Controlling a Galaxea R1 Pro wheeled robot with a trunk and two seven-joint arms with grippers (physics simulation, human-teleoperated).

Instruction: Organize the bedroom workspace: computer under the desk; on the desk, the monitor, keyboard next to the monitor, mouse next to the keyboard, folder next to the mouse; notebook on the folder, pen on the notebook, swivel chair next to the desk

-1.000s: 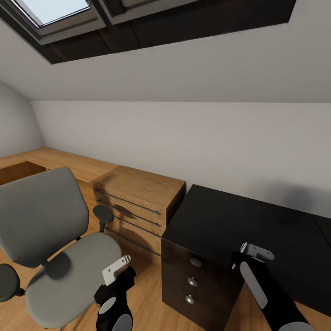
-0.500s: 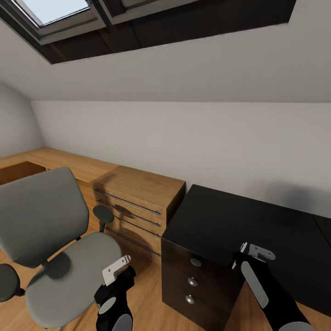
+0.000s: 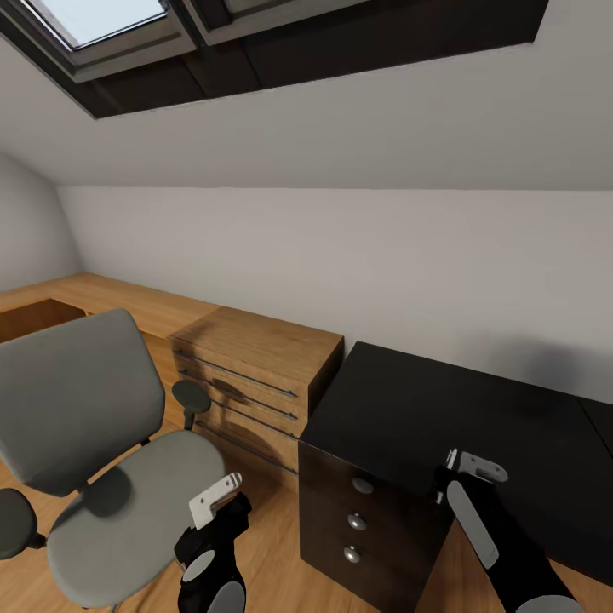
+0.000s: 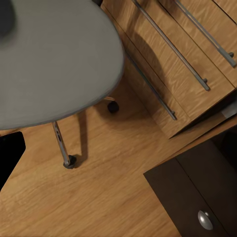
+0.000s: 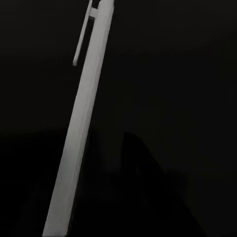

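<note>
Pen point(image 5: 84, 123), white, lies close before the right wrist camera against black; right gripper point(image 3: 473, 466) hangs over the desk point(image 3: 443, 409), left gripper point(image 3: 214, 501) by the swivel chair point(image 3: 85, 409) — can't tell either's jaws.

An attic bedroom doubling as a home office: sloped pale ceiling with a dark-framed skylight point(image 3: 94, 25), light wood floor point(image 4: 98, 197), a grey swivel chair point(image 3: 94, 451), a wooden dresser point(image 3: 255, 375) against the wall, and beside it a glossy black counter point(image 3: 443, 417) with a three-drawer unit point(image 3: 362, 519).
</note>
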